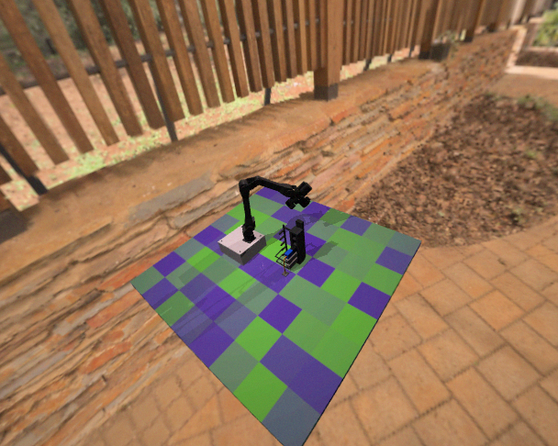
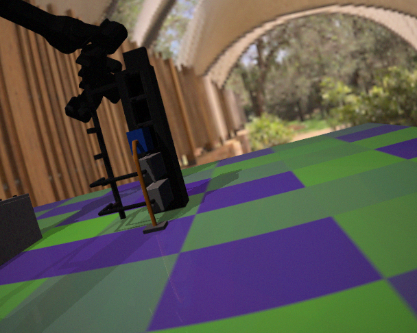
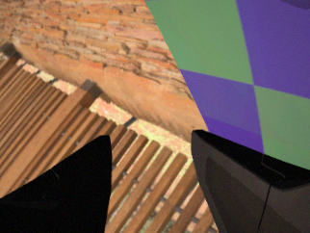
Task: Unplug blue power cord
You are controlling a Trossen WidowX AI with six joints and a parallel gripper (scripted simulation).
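The power strip (image 2: 149, 129) is seen as a tall, matte black, box-shaped tower standing upright on the checkered mat (image 2: 273, 243), whose flat squares are coloured purple, green and grey-green. Square sockets are recessed into the strip's face; the upper ones appear dark and vacant, while the blue plug (image 2: 140, 140), a smooth boxy block, is seated in a socket about halfway down. Just below the blue plug, two grey cube-shaped plugs (image 2: 155, 179) are seated in the strip, one above the other. A thin orange cord (image 2: 141, 182) is arched in front of the strip, running from beside the blue plug down to a small flat grey foot on the mat. Beside the strip, on the arm's side, a thin black rack (image 2: 106, 172) with short horizontal rungs is set. The gripper (image 2: 94, 85) is held high beside the strip's top, well above the blue plug, with its dark, glossy, angular fingers partly closed and nothing between them; only the wooden fence and brick wall are framed in the gap. The arm's grey box base (image 1: 241, 247) stands near the strip.
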